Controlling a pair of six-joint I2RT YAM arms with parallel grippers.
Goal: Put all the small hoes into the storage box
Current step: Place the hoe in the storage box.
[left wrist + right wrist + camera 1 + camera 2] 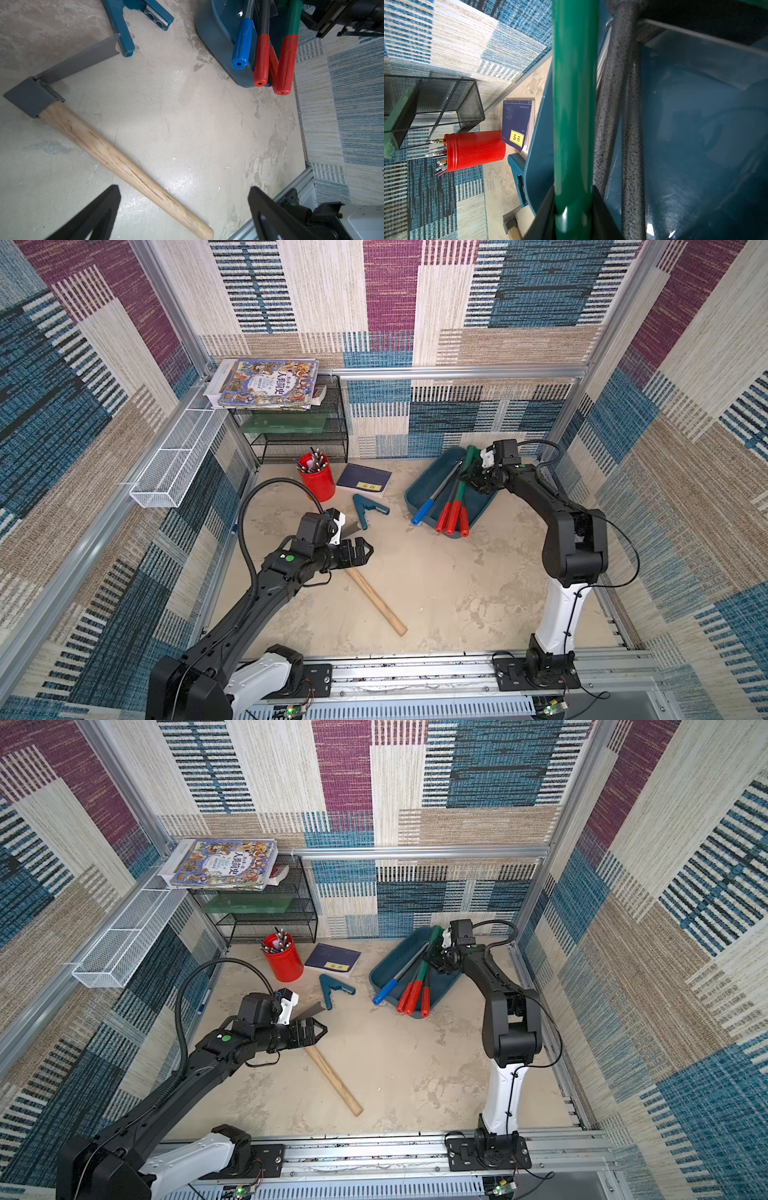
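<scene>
The left claw (365, 551) is hanging wide open well above the table (436, 585), its two black fingers (99, 209) spread apart with nothing between them. In the left wrist view they are sitting either side of the wooden handle without touching it. The small hoe (376, 601) is lying flat on the table, left of the middle and well apart from the storage box (428, 479). Its handle is running toward the near right, while its grey metal head (35, 95) is sitting under the left arm, the flat blade reaching toward the far side and ending just beside a teal clamp-like hand tool (365, 510). Over on the right, the right claw (471, 481) is clamping a green-shafted tool (574, 104) inside the storage box, fingers pressing on either side of the shaft. That box is sitting at the far right of the table, turned at a slant, and it is holding several long tools: a blue grip (422, 512) and red grips (451, 520) are sticking out over its near rim. Left of the box a dark blue notebook (365, 479) is lying flat, and a red pen cup (318, 483) is standing beside it, in front of a black mesh shelf (299, 435) carrying picture books (266, 383). A white wire basket (174, 460) is hanging on the left wall.
</scene>
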